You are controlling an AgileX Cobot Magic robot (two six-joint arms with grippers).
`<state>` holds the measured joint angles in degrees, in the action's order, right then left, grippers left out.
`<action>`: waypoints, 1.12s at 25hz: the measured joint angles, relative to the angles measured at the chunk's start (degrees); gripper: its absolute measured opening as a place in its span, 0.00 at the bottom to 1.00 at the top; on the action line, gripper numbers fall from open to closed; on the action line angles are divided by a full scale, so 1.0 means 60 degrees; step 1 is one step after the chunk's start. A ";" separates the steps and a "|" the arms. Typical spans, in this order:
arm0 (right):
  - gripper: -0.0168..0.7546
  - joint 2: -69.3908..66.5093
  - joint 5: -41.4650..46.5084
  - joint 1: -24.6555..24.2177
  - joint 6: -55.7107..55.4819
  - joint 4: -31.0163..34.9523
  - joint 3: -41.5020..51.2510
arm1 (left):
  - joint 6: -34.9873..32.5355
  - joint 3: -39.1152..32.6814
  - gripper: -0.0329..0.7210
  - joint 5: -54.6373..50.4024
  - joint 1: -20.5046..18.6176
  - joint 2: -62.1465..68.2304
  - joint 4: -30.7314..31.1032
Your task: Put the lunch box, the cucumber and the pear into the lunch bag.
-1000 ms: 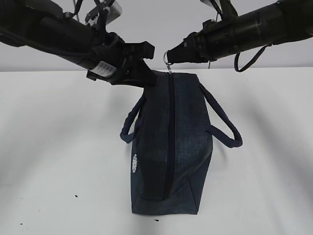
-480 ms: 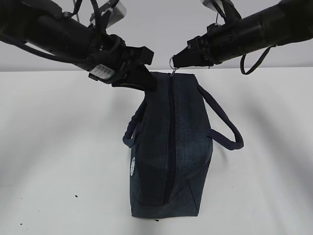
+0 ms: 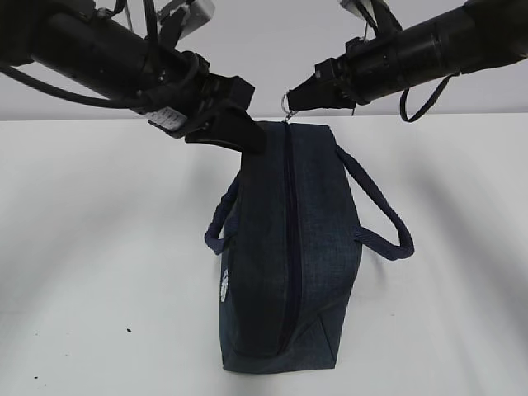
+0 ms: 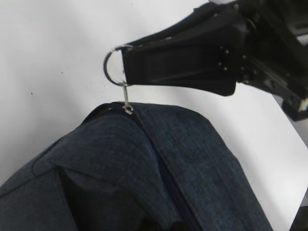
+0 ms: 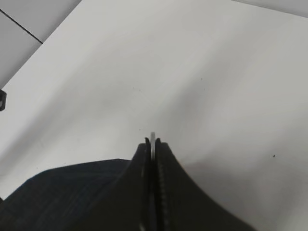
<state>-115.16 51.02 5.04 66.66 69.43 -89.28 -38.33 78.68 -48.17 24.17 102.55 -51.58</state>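
The dark navy lunch bag (image 3: 289,247) stands on the white table with its top zipper (image 3: 287,223) shut along its whole length. My right gripper (image 3: 297,97) is shut on the metal ring pull (image 3: 286,101) at the bag's far end. The left wrist view shows this grip (image 4: 127,65) and the ring (image 4: 106,67). In the right wrist view the jaws (image 5: 152,144) are pressed together on the thin ring. My left gripper (image 3: 246,136) is shut on the bag's far left top edge. The lunch box, cucumber and pear are out of view.
The bag's two loop handles hang out to the left (image 3: 218,224) and right (image 3: 381,219). White table (image 3: 91,247) lies around the bag, with a few small dark specks near the front edge. A pale wall is behind.
Both arms have stayed at about the same height and the left arm has moved slightly. The bag's far end has stayed at about the same height too. The left gripper has just closed on the bag's edge; the right grip is unchanged.
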 joint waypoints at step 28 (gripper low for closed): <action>0.03 -0.1882 0.0171 0.0000 -0.0515 0.0220 -0.0825 | -0.0706 -0.0093 0.07 -0.0382 -0.0381 -0.0654 -0.0116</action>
<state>-126.45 52.04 5.04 63.56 70.76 -94.23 -42.57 78.12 -50.46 21.88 98.63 -52.28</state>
